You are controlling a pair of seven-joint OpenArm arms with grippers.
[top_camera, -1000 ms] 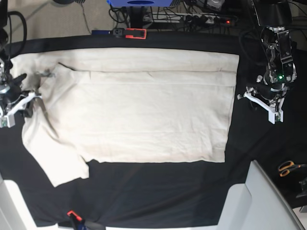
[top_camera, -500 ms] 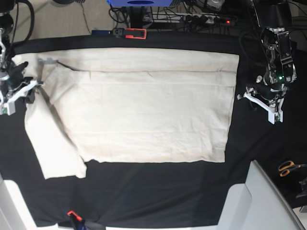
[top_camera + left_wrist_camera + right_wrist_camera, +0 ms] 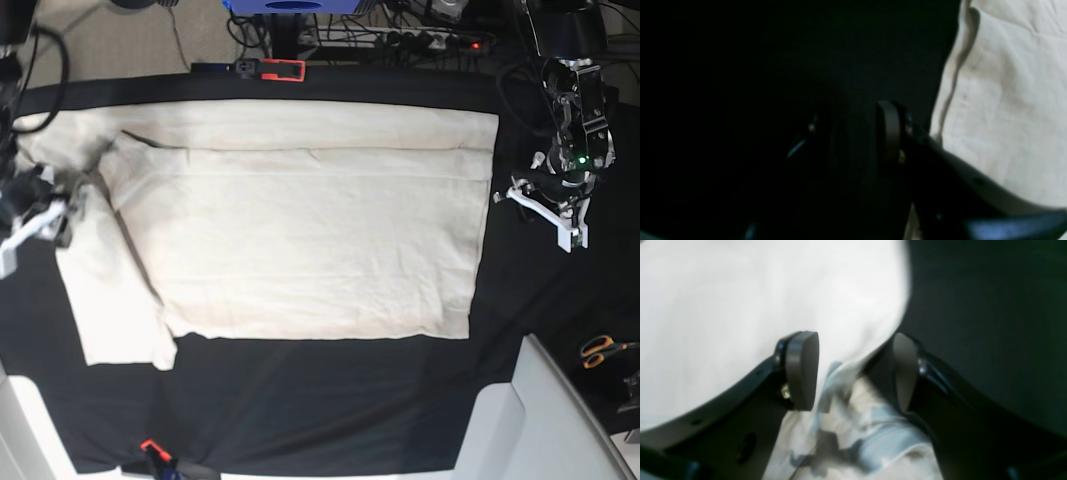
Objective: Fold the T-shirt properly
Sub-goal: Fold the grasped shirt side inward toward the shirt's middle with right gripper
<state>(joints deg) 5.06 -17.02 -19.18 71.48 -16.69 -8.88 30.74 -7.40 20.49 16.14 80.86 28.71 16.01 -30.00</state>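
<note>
A: T-shirt (image 3: 300, 240) location?

B: Flat on the black table (image 3: 330, 400), spread across the middle and far half. Hem end sits toward the table's right edge, with a folded band running along the far side. Sleeve end is at the left edge; one sleeve flap (image 3: 110, 300) lies angled down toward the near-left corner.

A: Right gripper (image 3: 853, 373)?

B: At the table's left edge in the base view, right at the shirt's sleeve end. Wrist view shows its fingers (image 3: 801, 370) spread apart, a clear gap between the two pads. Cream cloth sits under and between them, but neither pad is pressing on it. Not gripping anything. The cloth there is motion-blurred, with some greyish patch low in the frame; can't tell what that is.

A: Left gripper (image 3: 555, 215)?

B: Off the shirt, over bare black table by the right edge, just beside the hem. Wrist view is very dark: one finger (image 3: 888, 130) is visible, the other barely. Looks like a gap between them, nothing seen in it, but can't tell how wide they stand.

A: Shirt touching it?

B: No, the hem edge is to the side of that finger, apart from it.

A: Other stuff?

B: Orange-handled scissors (image 3: 600, 350) off the right edge, a red-and-black clamp (image 3: 270, 69) at the far edge, cables behind.
</note>
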